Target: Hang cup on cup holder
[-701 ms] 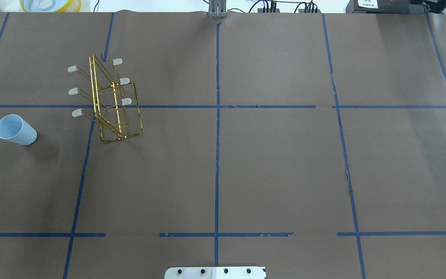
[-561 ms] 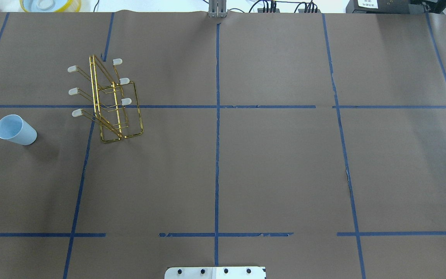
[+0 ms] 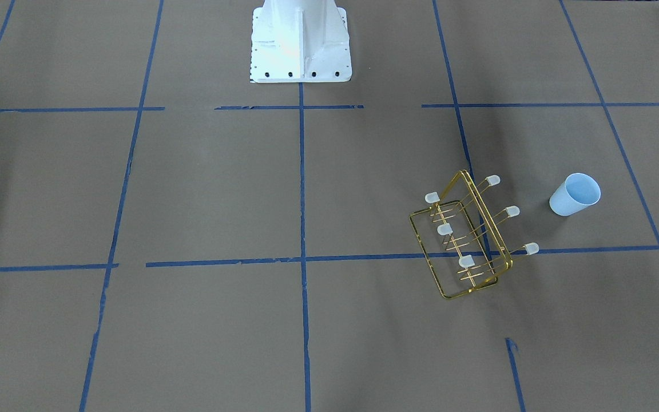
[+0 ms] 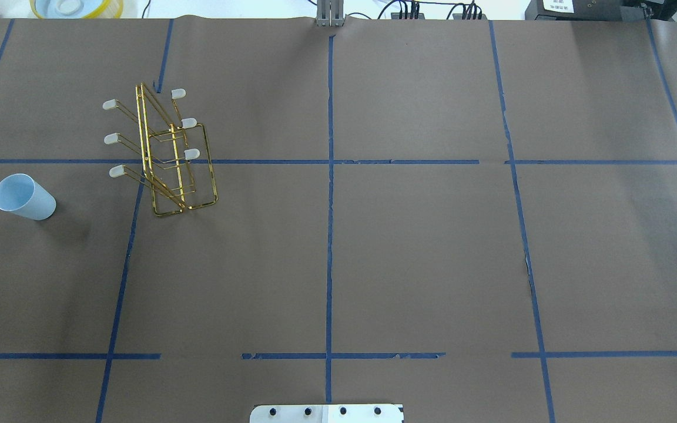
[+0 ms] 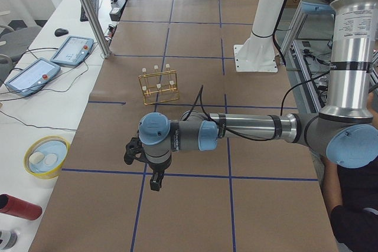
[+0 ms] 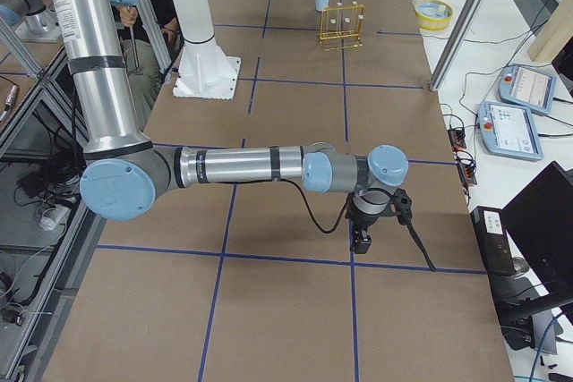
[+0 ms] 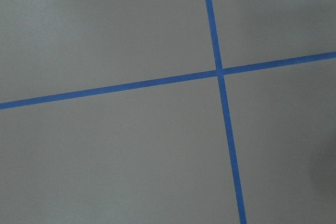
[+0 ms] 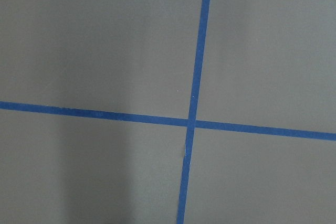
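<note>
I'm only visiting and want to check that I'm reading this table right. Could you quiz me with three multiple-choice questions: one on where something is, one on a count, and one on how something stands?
1. Where is the cup?
A. Hanging on a prong
B. On the table beside the wire rack, apart from it
C. Inside the rack's base frame

2. How many capped prongs does the rack have?
A. Three
B. Nine
C. Six

3. How does the cup stand?
A. Upright, mouth up
B. Upside down
C. Lying on its side

Answers:
1 B: bare table shows between the cup and the rack in both the overhead and front-facing views.
2 C: six whitish caps can be counted, three on each side.
3 A: the cup's open mouth faces up and its base is on the table.
</note>
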Controlling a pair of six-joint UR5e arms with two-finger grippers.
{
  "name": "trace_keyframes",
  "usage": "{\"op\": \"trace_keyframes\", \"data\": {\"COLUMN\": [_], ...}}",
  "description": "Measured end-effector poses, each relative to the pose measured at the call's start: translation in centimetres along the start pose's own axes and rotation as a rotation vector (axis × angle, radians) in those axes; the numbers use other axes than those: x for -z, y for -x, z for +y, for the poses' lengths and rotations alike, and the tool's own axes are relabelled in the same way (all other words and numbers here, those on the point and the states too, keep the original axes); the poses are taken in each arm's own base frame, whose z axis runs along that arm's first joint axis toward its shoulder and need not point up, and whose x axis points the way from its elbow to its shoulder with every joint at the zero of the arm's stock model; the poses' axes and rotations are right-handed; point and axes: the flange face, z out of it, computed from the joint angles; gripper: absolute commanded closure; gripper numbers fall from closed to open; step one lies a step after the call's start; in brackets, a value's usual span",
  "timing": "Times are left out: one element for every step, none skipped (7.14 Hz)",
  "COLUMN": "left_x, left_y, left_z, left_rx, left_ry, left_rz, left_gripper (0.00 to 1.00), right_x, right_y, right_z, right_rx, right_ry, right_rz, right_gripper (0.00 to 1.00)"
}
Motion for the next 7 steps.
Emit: {"op": "trace_keyframes", "data": {"left_x": [0.02,0.02,0.06,0.13,0.21,0.04,-0.24], "left_y": [-0.08,-0.11,-0.15,-0.20,-0.25,-0.09,0.19], "left_z": [-0.11,-0.15,-0.24,-0.38,-0.51,-0.48,-0.40], "left_rx": [-0.003,-0.003,-0.004,-0.005,-0.006,-0.002,0.004], "left_ry": [-0.001,-0.001,-0.002,-0.003,-0.004,0.000,0.006], "left_rz": [0.000,0.000,-0.001,-0.002,-0.002,-0.003,-0.003], "left_gripper": [0.00,0.00,0.00,0.00,0.00,0.00,0.00], "right_x": [0.01,0.01,0.00,0.00,0.00,0.01,0.01], "right_y": [-0.01,-0.02,0.00,0.00,0.00,-0.01,-0.01], "right_z": [0.00,0.00,0.00,0.00,0.00,0.00,0.00], "right_rx": [0.000,0.000,0.000,0.000,0.000,0.000,0.000], "right_ry": [0.000,0.000,0.000,0.000,0.000,0.000,0.000], "right_rz": [0.000,0.000,0.000,0.000,0.000,0.000,0.000], "right_gripper": [0.00,0.00,0.00,0.00,0.00,0.00,0.00]}}
